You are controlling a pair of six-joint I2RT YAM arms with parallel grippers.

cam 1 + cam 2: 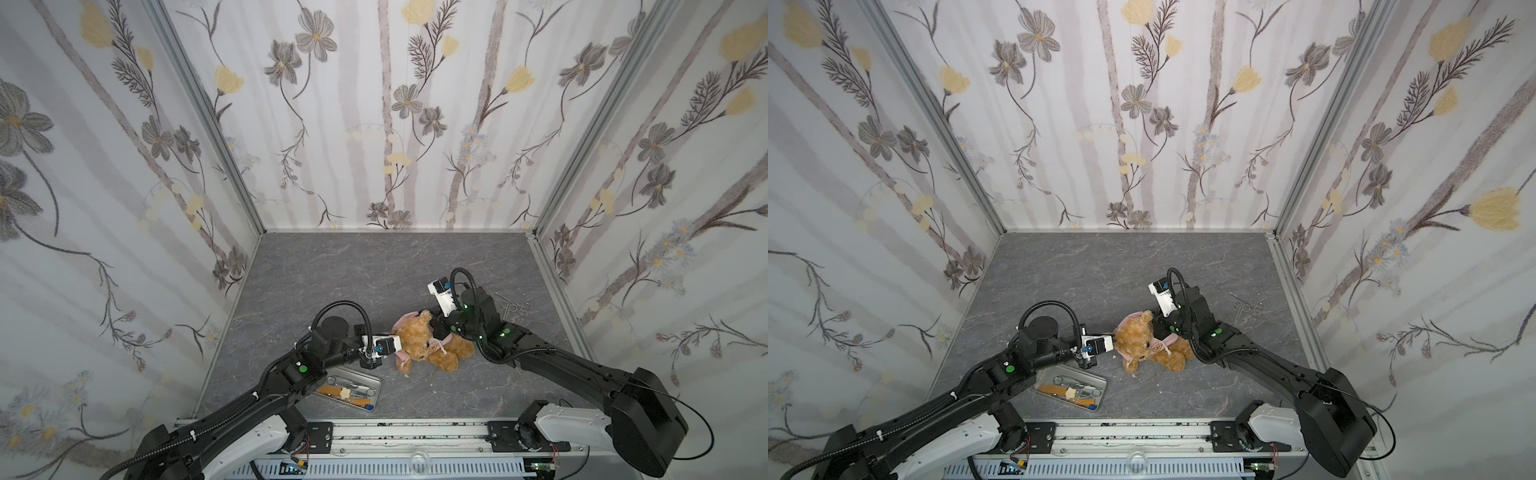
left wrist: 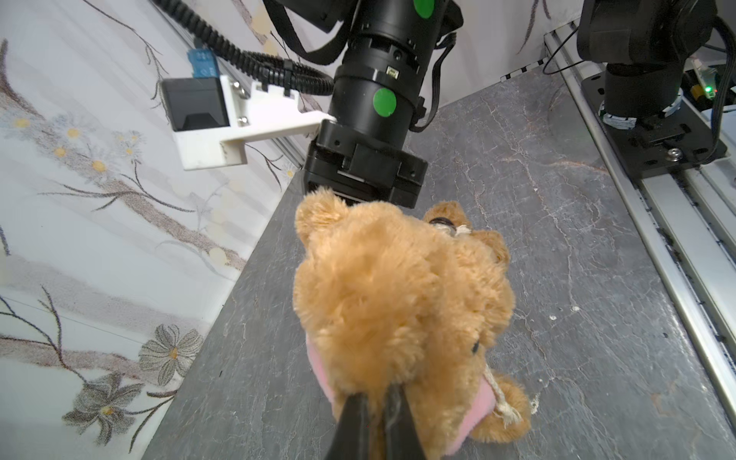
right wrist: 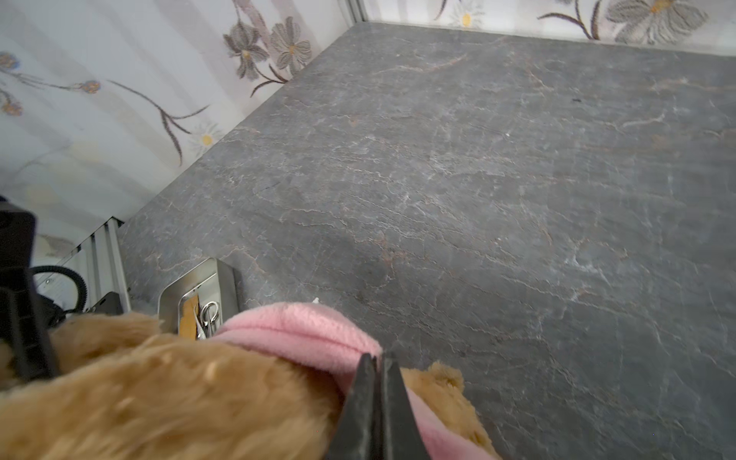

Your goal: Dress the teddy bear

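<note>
You see the bear [image 1: 413,336] lying mid-table [image 1: 374,266], shirt [image 3: 302,330] bunched round its neck, not yet pulled down; left gripper [image 2: 376,402] pinched shut at its head, right gripper [image 3: 376,370] clamping the shirt.

Left wrist view: the left tool [image 2: 374,398] is cut off by the frame edge. Shaggy fur on the teddy bear [image 2: 398,298] buries whatever the tips pinch, and most of the bear's face is out of sight.

Right wrist view: the right tool [image 3: 378,360] is likewise cropped and the bear is blurred. The bear and the pink shirt [image 3: 302,330] hide most of the tray [image 3: 229,278].

In both top views both tools' tips are hidden. The tray's contents include scissors, and the metal instruments [image 1: 513,309] near the right wall look like scissors or clamps.
</note>
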